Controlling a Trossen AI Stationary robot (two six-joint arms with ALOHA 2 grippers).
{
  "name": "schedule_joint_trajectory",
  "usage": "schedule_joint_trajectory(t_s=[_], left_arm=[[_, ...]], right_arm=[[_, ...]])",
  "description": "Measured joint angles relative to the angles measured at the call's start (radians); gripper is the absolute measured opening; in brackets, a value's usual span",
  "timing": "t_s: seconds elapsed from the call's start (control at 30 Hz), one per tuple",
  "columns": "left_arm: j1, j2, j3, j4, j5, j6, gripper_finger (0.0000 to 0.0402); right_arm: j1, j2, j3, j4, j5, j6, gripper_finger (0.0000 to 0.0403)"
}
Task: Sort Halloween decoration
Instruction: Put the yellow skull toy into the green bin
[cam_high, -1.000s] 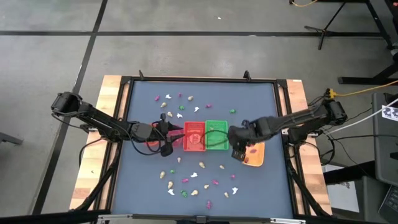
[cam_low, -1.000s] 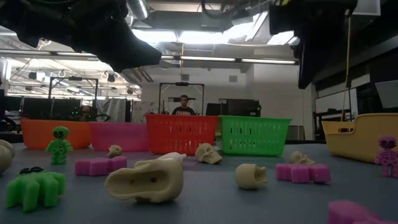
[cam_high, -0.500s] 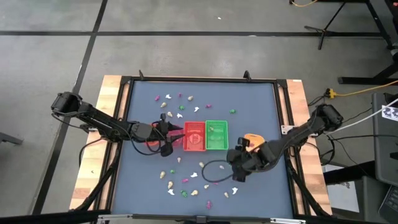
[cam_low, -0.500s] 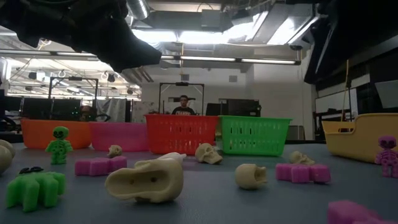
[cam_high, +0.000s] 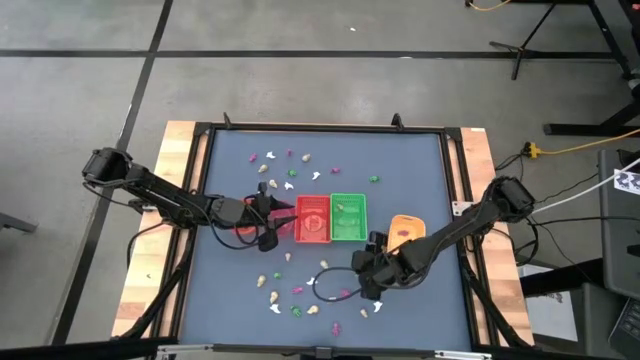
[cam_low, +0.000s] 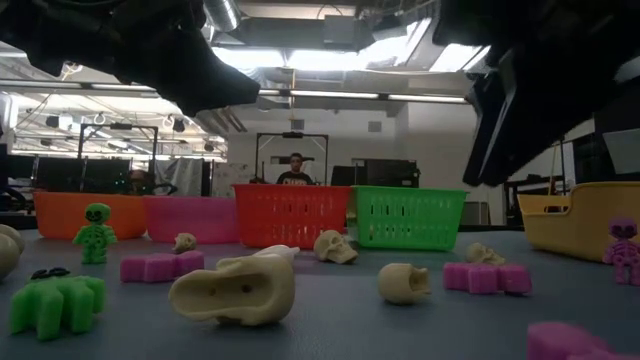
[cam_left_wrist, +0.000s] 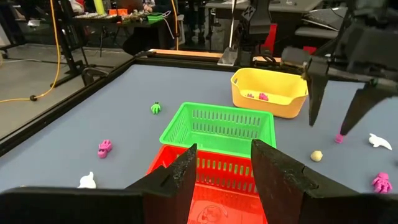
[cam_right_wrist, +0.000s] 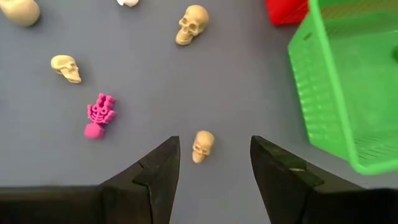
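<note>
Right claw open, cream skull btwn fingers, not gripped

Table top: smooth matt blue-grey sheet, framed in black metal, on pale bare wood. Green basket and red basket: glossy plastic lattice. Yellow tray: smooth plastic, slight sheen. Cream skull and magenta skeleton: matt moulded plastic. Gripper fingers: matt black plastic.

Cream skull and green skeleton before red basket and green basket.
</note>
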Motion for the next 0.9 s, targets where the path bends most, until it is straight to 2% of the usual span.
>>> schedule_joint_trajectory(t_s=[0.27, 0.9], left_arm=[[0.0, 0.0, 0.0, -0.001, 0.0, 0.0, 0.0136], [0.0, 0.0, 0.0, -0.001, 0.0, 0.0, 0.0136]], right_arm=[[0.0, 0.052, 0.0, 0.035, 0.037, 0.001, 0.0195], [-0.001, 0.153, 0.002, 0.036, 0.004, 0.005, 0.0195]])
